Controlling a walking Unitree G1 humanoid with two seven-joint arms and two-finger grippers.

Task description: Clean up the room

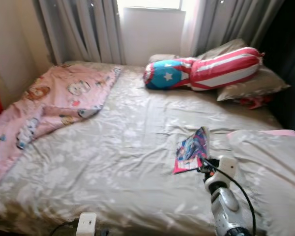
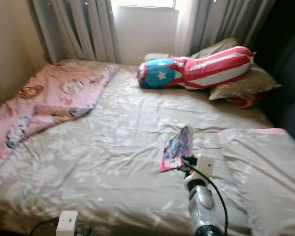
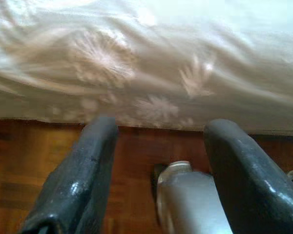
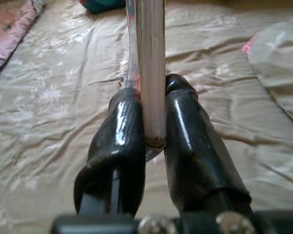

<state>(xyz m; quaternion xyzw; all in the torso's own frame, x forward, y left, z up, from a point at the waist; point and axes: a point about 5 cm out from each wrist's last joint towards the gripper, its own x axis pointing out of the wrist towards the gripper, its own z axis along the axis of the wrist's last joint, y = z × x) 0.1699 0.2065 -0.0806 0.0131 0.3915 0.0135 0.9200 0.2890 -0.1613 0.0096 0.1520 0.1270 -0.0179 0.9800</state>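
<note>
1. The right gripper point(image 4: 154, 141) is squeezed tight on a thin book point(image 1: 191, 150). From the head views, the book sits at about 4 o'clock on the bed point(image 1: 113, 157), with its colourful cover tipped up.
2. The right wrist view shows the book edge-on, standing straight up between the two black fingers point(image 4: 119, 141). The head views show its bright cover instead.
3. The left gripper point(image 3: 158, 175) hangs low by the bed's near edge, its fingers point(image 3: 83, 170) spread wide with nothing between them. The left wrist view looks down on a brown wooden floor point(image 3: 19, 165) and the hanging sheet.
4. A pink blanket point(image 1: 49, 103) lies at 10 o'clock on the bed.
5. A red, white and blue striped pillow point(image 1: 206, 69) rests at 1 o'clock, by the grey curtains point(image 1: 83, 29).
6. A grey pillow point(image 1: 265, 162) lies at 3 o'clock, just beside the book.
</note>
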